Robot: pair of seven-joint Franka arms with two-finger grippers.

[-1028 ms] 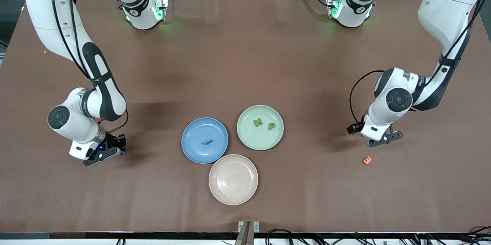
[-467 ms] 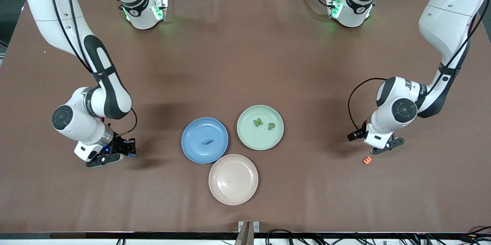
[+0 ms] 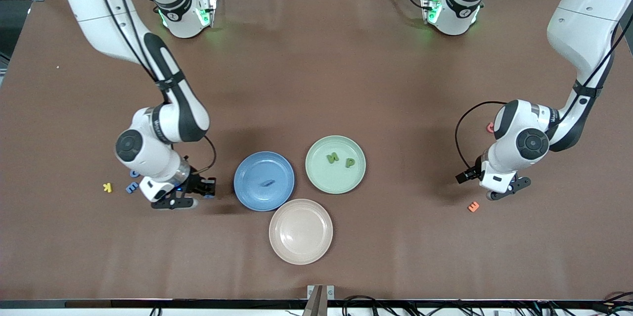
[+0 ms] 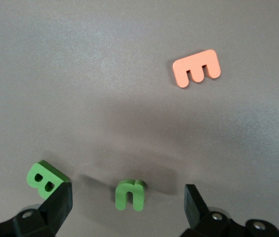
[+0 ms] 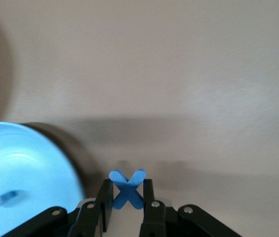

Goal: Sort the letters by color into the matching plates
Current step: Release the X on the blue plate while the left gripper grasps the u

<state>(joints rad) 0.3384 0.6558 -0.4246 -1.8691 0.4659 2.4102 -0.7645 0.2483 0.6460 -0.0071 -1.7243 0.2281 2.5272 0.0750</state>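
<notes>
My right gripper (image 3: 198, 192) is shut on a blue X (image 5: 127, 189) and holds it over the table just beside the blue plate (image 3: 247, 192), toward the right arm's end. One blue letter (image 3: 267, 183) lies in that plate. The pale green plate (image 3: 321, 177) holds a green M (image 3: 333, 158) and a green P (image 3: 349, 162). My left gripper (image 3: 507, 191) is open, low over a green U (image 4: 130, 194) that lies between its fingers. A green B (image 4: 44, 178) lies right beside one finger (image 4: 60, 202).
A beige-pink plate (image 3: 300, 231) sits nearer the camera than the two plates. An orange E (image 3: 473, 206) lies near my left gripper, and a red letter (image 3: 490, 127) lies farther off. A yellow K (image 3: 107, 187) and two blue letters (image 3: 131, 187) lie at the right arm's end.
My right arm has carried the blue X toward the blue plate, uncovering the yellow K and two blue letters. My left gripper has shifted a little toward the camera.
</notes>
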